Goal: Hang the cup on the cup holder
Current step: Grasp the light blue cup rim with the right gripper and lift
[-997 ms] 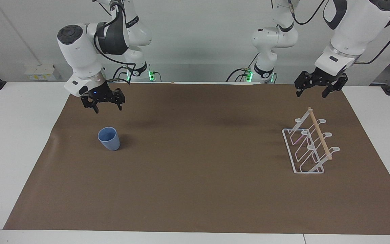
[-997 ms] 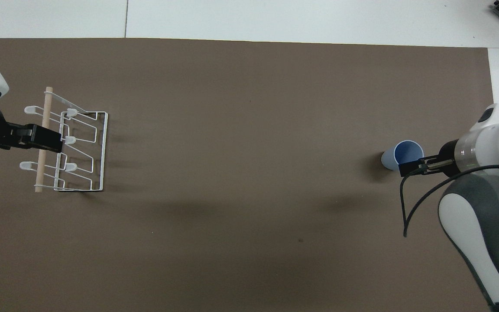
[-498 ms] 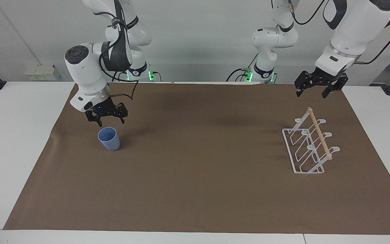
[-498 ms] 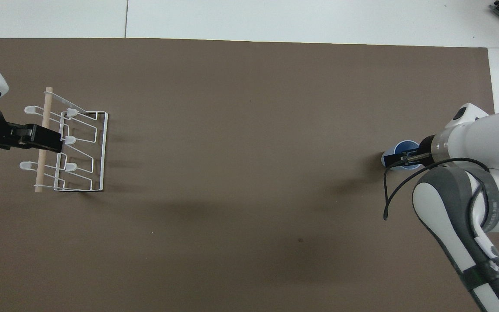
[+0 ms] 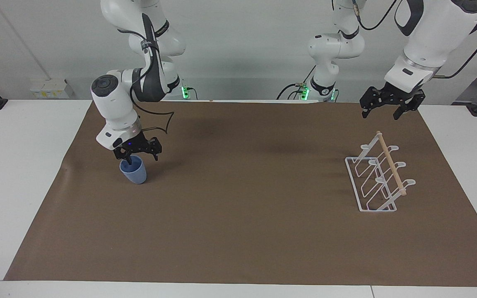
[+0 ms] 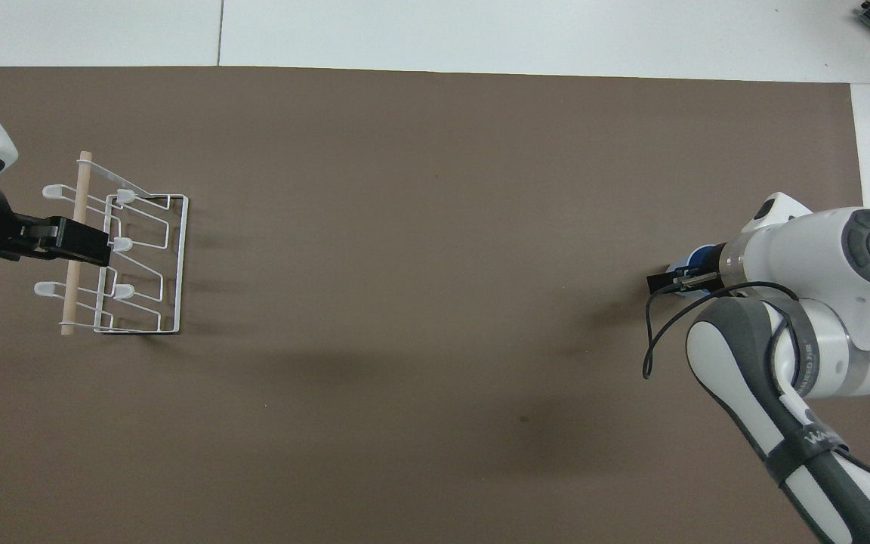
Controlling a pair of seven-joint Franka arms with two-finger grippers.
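Dropping from its spot above the mat a second ago, the right gripper [image 5: 138, 156] now sits at the rim of the cup [image 5: 133, 171], fingers spread wide, one seemingly dipping inside the mouth, nothing gripped yet. That cup stands upright on the brown mat [image 5: 238, 231] toward the right arm's end of the table, well apart from the cup holder [image 5: 377, 180] at the left arm's end. Closing on the wall looks like the next step. Meanwhile the left gripper [image 5: 391, 108] waits open, above the mat near the holder, unmoved
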